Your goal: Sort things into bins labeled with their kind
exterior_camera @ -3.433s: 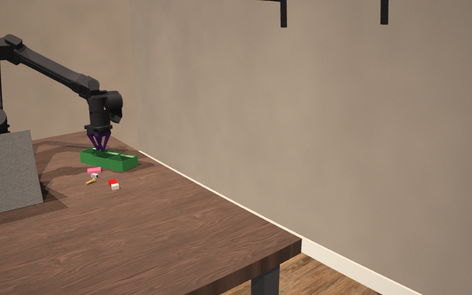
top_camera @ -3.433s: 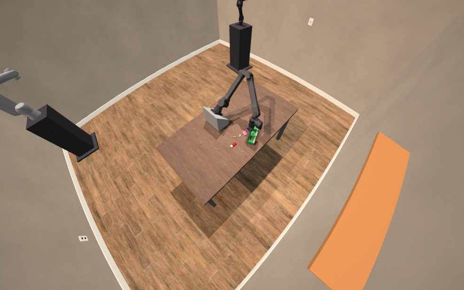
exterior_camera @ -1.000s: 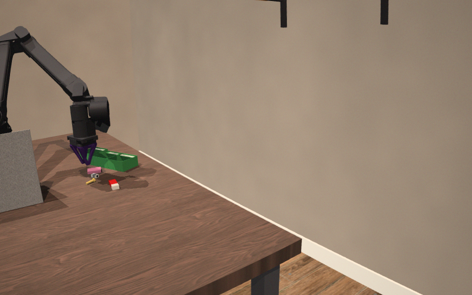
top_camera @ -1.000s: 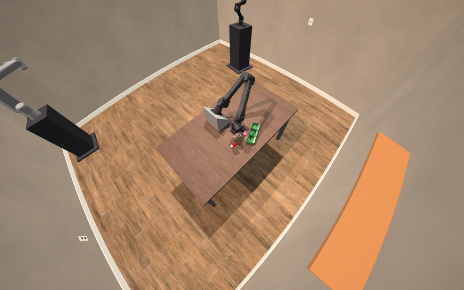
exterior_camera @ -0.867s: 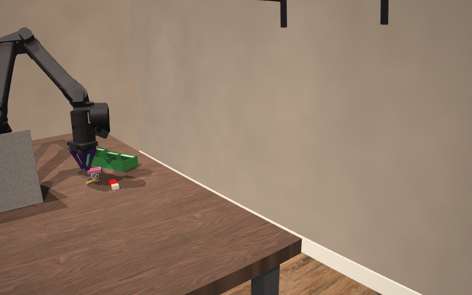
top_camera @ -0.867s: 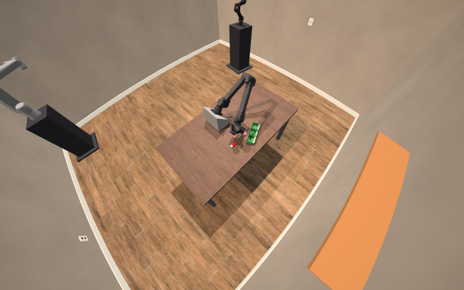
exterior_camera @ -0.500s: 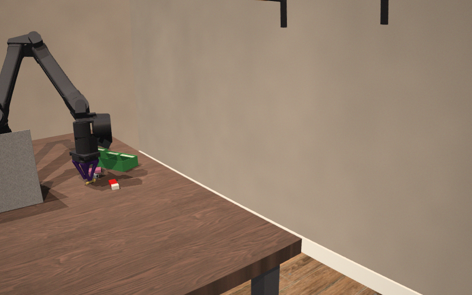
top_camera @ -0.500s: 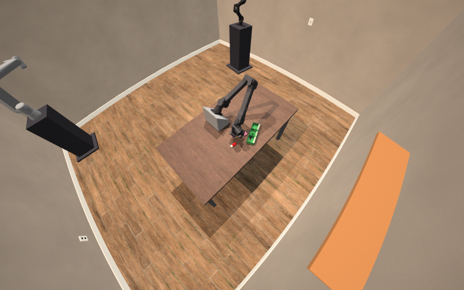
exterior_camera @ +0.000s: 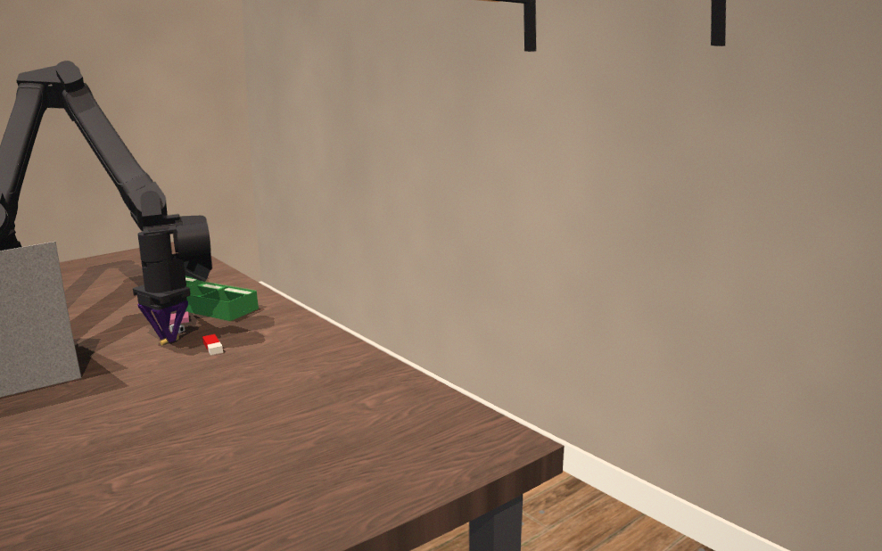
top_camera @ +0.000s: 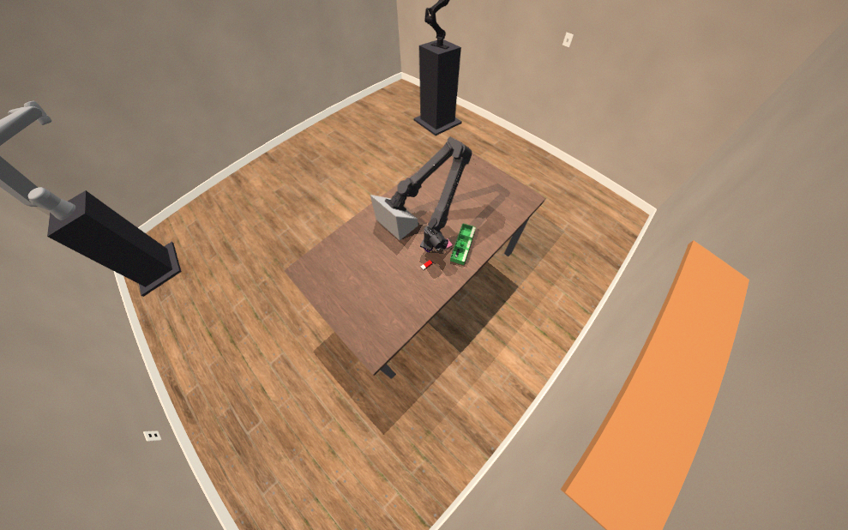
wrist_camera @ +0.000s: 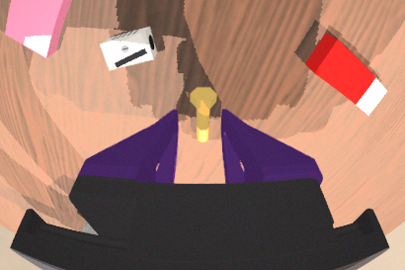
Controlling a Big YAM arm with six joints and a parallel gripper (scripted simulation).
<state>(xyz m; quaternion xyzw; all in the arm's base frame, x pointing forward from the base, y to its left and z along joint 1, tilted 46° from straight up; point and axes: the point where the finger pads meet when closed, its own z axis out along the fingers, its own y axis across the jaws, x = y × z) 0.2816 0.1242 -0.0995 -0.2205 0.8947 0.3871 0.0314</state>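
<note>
My gripper (wrist_camera: pixel 200 118) (exterior_camera: pixel 168 335) (top_camera: pixel 432 249) is down at the table with its purple fingers partly open. A small yellow bolt (wrist_camera: pixel 202 110) (exterior_camera: pixel 163 341) lies on the table between the fingertips, its head pointing away from me; the fingers do not press on it. A white block with a dark slot (wrist_camera: pixel 127 49) lies just left beyond the bolt. A pink eraser (wrist_camera: pixel 40 3) (exterior_camera: pixel 185 317) lies farther left, near the green bin (exterior_camera: pixel 225 308) (top_camera: pixel 465 243). A red and white eraser (wrist_camera: pixel 345 73) (exterior_camera: pixel 210 342) (top_camera: pixel 425 264) lies to the right.
A grey wedge-shaped block (top_camera: pixel 393 213) (exterior_camera: pixel 5 321) stands on the table beside the arm's base. The green bin has several compartments with white labels that I cannot read. The table edge runs close behind the bin.
</note>
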